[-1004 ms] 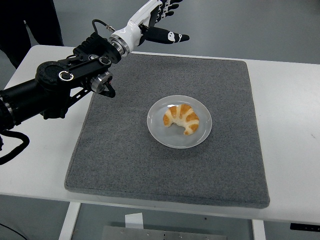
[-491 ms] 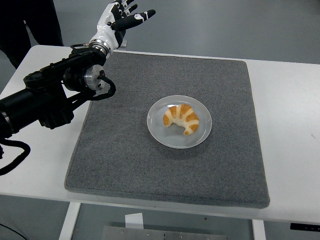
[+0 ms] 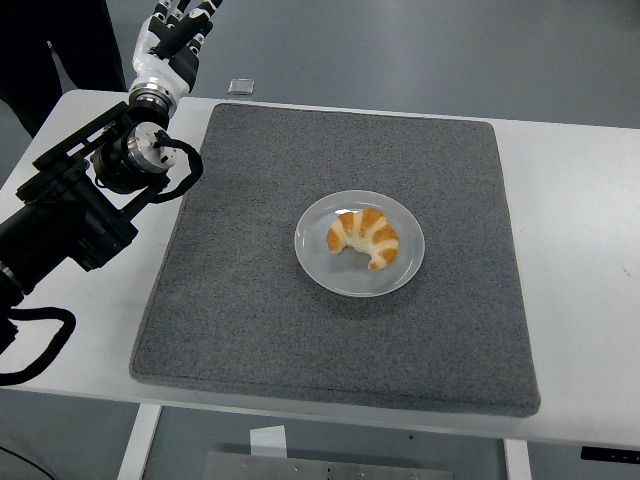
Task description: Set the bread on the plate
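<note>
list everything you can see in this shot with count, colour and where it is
croissant: 1, golden brown, lying on the plate
plate: 1, pale grey, round, near the middle of the mat
mat: 1, dark grey, covering most of the table's middle
table: 1, white, under the mat
small flat object: 1, pale, on the floor beyond the table's far edge; too small to identify
person: 1, dark clothing, partly visible at the top left corner
left arm: 1, black, coming in from the left edge over the table's left side
left hand: 1, white and black, raised above the far left corner, holding nothing
</note>
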{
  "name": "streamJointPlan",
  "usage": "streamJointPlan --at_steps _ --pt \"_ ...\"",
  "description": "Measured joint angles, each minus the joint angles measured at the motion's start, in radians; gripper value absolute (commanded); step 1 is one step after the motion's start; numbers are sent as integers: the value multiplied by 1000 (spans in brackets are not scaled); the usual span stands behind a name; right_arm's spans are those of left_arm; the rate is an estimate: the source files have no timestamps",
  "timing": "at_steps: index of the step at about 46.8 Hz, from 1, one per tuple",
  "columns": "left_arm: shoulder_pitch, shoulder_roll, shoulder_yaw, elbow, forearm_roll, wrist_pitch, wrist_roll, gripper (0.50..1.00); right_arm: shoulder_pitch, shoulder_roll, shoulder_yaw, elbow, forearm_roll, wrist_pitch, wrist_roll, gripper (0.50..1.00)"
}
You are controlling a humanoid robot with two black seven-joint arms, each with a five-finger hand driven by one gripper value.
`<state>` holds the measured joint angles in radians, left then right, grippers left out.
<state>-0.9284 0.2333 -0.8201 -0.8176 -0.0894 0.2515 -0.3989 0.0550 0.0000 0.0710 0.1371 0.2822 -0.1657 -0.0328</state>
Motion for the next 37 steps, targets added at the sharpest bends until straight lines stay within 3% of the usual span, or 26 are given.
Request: streamJointPlan --at_steps 30,37 --pt "39 -36 -47 26 -48 1 -14 996 -3 0 4 1 2 0 1 952" --pt "45 -37 -54 25 -51 -3 -45 996 -3 0 6 4 2 1 1 954"
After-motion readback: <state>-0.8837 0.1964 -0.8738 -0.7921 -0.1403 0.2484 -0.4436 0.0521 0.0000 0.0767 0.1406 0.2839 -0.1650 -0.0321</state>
